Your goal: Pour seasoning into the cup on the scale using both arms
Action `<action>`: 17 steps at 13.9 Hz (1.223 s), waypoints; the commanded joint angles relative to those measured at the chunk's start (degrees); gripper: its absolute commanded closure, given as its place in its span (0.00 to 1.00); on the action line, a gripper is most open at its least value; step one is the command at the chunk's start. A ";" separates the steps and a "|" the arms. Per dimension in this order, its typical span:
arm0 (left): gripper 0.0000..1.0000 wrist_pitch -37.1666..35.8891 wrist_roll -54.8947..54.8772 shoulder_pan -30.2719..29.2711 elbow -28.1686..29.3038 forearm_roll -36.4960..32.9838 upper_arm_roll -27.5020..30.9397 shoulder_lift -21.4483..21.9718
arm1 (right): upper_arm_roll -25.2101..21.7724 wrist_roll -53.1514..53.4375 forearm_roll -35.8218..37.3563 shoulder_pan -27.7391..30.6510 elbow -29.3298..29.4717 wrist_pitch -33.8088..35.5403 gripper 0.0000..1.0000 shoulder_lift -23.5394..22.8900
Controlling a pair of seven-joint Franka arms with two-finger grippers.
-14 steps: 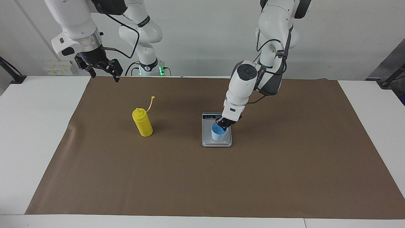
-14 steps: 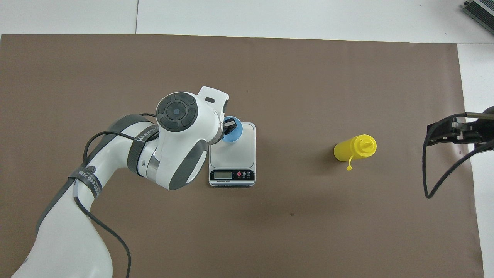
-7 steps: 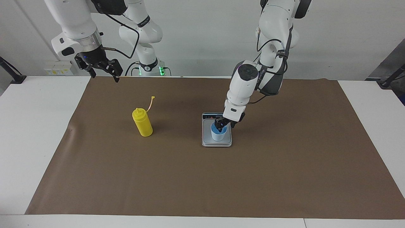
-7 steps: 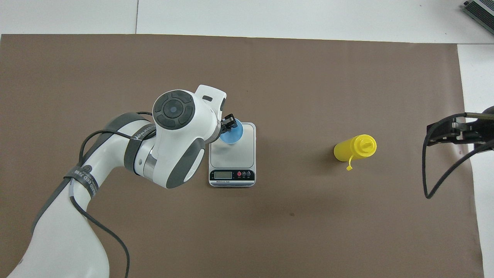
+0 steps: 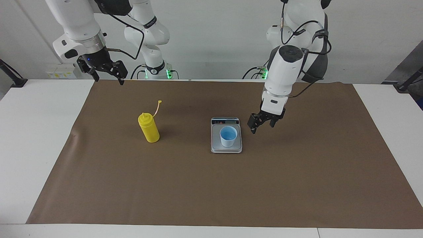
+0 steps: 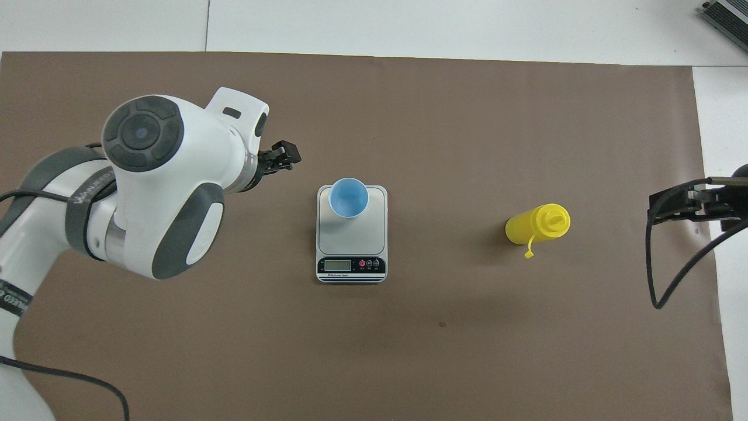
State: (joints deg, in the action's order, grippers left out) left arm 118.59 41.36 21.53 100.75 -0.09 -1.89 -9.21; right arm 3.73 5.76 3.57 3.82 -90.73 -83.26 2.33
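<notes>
On the scale (image 5: 226, 147), the cup (image 5: 228, 136) stands free; the bottle (image 5: 148, 128) is well apart toward the right arm's end. Left gripper (image 5: 262, 124) hangs beside the scale, fingers apart, empty; right gripper (image 5: 107, 73) waits open. A poor bottle grasp may topple it, and a clumsy pour may tip the cup.

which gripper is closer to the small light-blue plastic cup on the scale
Left. The left gripper hangs beside the small light-blue plastic cup, toward the left arm's end. The right gripper waits over the brown mat's edge on its own side.
</notes>
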 commanded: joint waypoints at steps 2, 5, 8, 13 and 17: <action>0.00 -5.64 -12.50 -5.52 0.67 -0.88 -0.49 2.88 | 0.14 -10.73 -5.05 1.36 -8.63 -6.18 0.00 4.60; 0.00 -10.03 -22.00 -10.09 0.93 -0.88 -0.58 5.16 | -0.12 -29.34 -9.10 3.56 -15.85 -14.36 0.00 7.50; 0.00 -13.47 -30.97 -14.14 1.81 -0.44 -0.58 7.89 | -1.61 -39.57 -16.72 5.67 -23.68 -21.84 0.00 10.58; 0.00 -18.03 -41.07 -18.10 0.67 -0.35 -0.31 10.18 | -3.90 -65.39 -28.77 6.29 -31.68 -29.58 0.00 10.86; 0.00 -19.80 -43.82 -19.51 0.58 -0.35 0.22 13.42 | -3.90 -84.73 -34.24 8.83 -35.91 -32.40 0.00 9.02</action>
State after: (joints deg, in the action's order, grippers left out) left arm 100.26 -1.01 3.17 100.81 -0.10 -1.42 1.68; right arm -0.57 -70.62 -27.82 10.45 -123.98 -114.20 11.35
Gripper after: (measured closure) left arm 0.000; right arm 0.000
